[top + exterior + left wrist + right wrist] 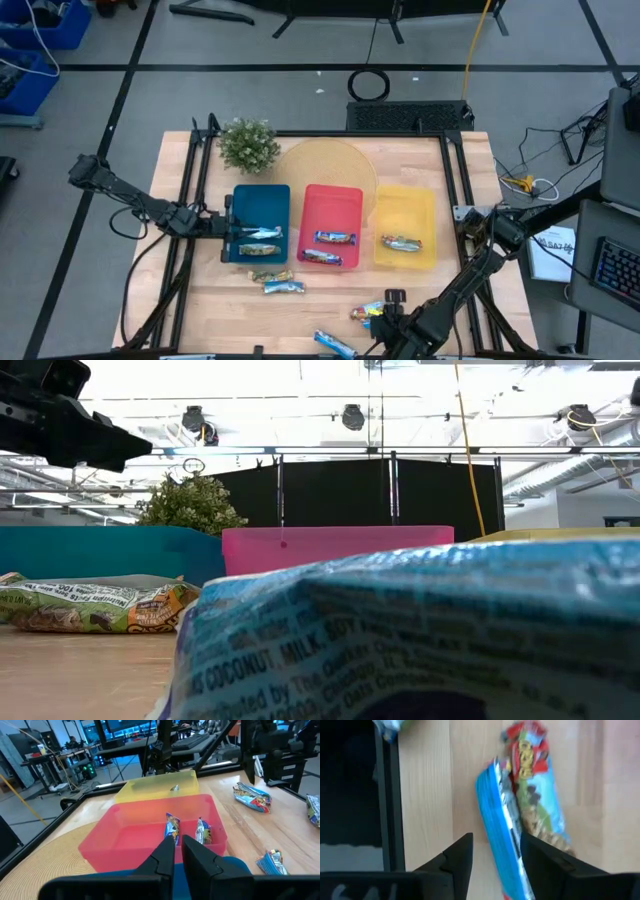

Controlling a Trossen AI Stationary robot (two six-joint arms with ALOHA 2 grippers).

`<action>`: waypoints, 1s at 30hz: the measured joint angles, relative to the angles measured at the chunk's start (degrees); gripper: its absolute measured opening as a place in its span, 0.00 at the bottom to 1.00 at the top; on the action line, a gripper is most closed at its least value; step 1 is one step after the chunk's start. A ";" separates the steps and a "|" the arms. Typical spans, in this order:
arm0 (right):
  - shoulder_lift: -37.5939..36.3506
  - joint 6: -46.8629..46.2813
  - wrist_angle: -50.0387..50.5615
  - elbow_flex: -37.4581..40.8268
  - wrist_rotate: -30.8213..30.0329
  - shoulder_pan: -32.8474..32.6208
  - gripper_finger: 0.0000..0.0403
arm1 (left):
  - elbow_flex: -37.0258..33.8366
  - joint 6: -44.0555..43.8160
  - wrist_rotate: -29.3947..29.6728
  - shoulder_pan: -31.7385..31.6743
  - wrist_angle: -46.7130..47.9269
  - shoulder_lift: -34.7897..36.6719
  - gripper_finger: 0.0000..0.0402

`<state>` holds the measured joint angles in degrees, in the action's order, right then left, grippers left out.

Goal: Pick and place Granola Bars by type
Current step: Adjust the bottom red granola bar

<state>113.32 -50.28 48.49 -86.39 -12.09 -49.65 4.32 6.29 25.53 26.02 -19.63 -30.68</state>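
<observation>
The blue tray holds two bars, the red tray two and the yellow tray one. Two bars lie on the table in front of the blue tray, and one lies at the near edge. My right gripper is open and low over a light-blue bar, which runs between its fingers. A red-orange bar lies beside it. My left gripper hovers at the blue tray's left wall, fingers nearly together and holding nothing. My right gripper comes from above, with one finger on each side of the light-blue bar's end, the fingers along its length. The bar lies on the table close to one finger. Whether that finger touches it I cannot tell.
A small potted plant stands at the far left of the table, beside a round woven mat under the trays' far ends. Black frame rails run along the table's left and right sides. Bare wood shows between the trays and the near edge.
</observation>
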 joint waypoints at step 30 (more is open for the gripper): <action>-0.52 -6.08 -3.33 6.10 9.42 -1.11 0.24 | 0.02 -4.26 -0.05 0.00 1.65 -0.02 0.12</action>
<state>112.79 -56.36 45.16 -80.29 -2.66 -50.76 4.34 2.02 25.48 26.02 -17.98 -30.70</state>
